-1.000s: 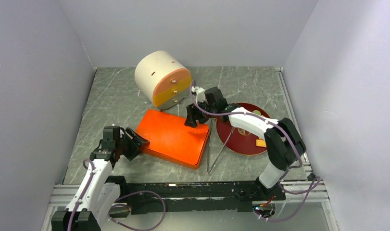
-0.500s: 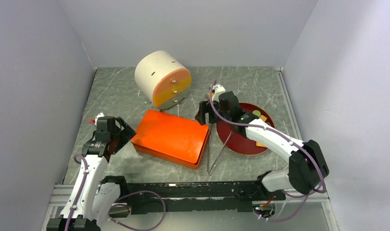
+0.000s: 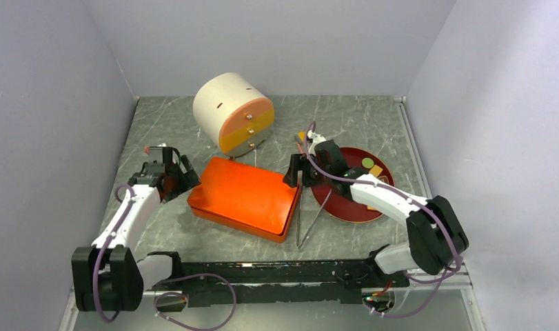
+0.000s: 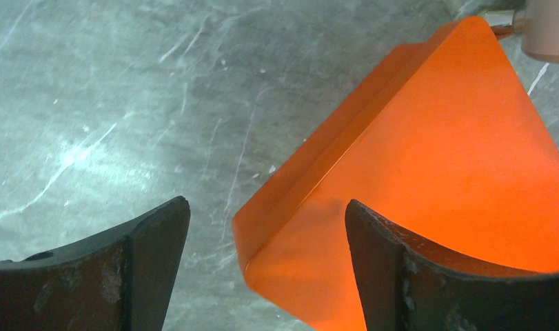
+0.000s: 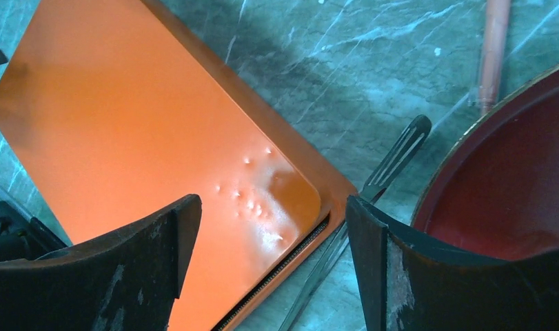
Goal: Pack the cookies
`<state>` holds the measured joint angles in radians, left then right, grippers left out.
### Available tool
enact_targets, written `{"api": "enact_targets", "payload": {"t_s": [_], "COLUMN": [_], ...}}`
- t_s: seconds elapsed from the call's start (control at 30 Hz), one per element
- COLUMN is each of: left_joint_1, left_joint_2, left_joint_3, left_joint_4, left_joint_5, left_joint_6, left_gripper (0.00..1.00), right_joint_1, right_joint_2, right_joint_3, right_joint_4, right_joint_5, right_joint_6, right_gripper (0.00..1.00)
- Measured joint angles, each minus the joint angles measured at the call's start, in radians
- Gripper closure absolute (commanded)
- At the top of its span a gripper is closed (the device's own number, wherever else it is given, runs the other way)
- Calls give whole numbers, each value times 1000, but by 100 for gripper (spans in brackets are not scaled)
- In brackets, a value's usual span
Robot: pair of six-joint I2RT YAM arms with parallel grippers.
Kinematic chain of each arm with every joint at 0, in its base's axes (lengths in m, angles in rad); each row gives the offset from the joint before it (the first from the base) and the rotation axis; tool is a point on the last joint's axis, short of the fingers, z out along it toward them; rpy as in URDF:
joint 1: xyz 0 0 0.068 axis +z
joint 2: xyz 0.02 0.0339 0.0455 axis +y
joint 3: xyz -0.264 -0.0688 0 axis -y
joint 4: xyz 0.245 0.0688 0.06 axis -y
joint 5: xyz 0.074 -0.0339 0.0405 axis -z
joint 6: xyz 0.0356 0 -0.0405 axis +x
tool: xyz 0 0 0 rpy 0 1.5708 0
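Note:
A closed orange box (image 3: 245,196) lies in the middle of the table. A dark red plate (image 3: 345,203) to its right holds a green round cookie (image 3: 367,163) and an orange-yellow square cookie (image 3: 377,169); my right arm hides part of the plate. My left gripper (image 3: 174,178) is open at the box's left corner. That corner lies between its fingers in the left wrist view (image 4: 264,210), where the box (image 4: 435,172) fills the right side. My right gripper (image 3: 295,172) is open over the box's right corner (image 5: 271,203), above the box (image 5: 138,138) and beside the plate (image 5: 511,179).
A cream drum-shaped cabinet (image 3: 231,114) with orange, yellow and grey drawer fronts stands at the back. Metal tongs (image 3: 307,214) lie between box and plate, also seen in the right wrist view (image 5: 393,155). A pink stick (image 5: 495,48) lies by the plate. Grey walls close in three sides.
My left gripper moved back and left along the box to its left corner. My right gripper moved from the box's far edge to its right corner. The box stayed where it was.

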<state>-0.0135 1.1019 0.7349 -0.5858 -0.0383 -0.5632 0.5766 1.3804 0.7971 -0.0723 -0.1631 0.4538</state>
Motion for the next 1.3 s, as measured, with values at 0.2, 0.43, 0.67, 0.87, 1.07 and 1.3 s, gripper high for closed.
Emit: {"api": "enact_targets", "payload": {"t_s": [0.2,0.43,0.67,0.87,1.07,1.3], "left_joint_1": [0,0,0,0,0,0], "left_joint_2": [69,69,68,67,67,66], "left_joint_3": [6,5,-3,-18,-18,-18], "left_joint_4": [34,51,50,48,47,42], "left_joint_5": [86,155,198,209,209,203], "left_joint_6": [53,74,81,91,99,100], "left_gripper": [16,19,22,24,25,24], "right_joint_1": [0,-6,-9,-9,-9,-7], "right_joint_2": [44,68,62,39,14,-26], "right_joint_3": [0,0,0,0,1,6], "right_joint_4": [14,20,9,-2,-14,-42], "right_joint_5": [-45,-93,-120,-139,-155,-151], "right_joint_6": [23,29,29,29,29,31], "right_gripper": [21,23,23,24,24,23]}}
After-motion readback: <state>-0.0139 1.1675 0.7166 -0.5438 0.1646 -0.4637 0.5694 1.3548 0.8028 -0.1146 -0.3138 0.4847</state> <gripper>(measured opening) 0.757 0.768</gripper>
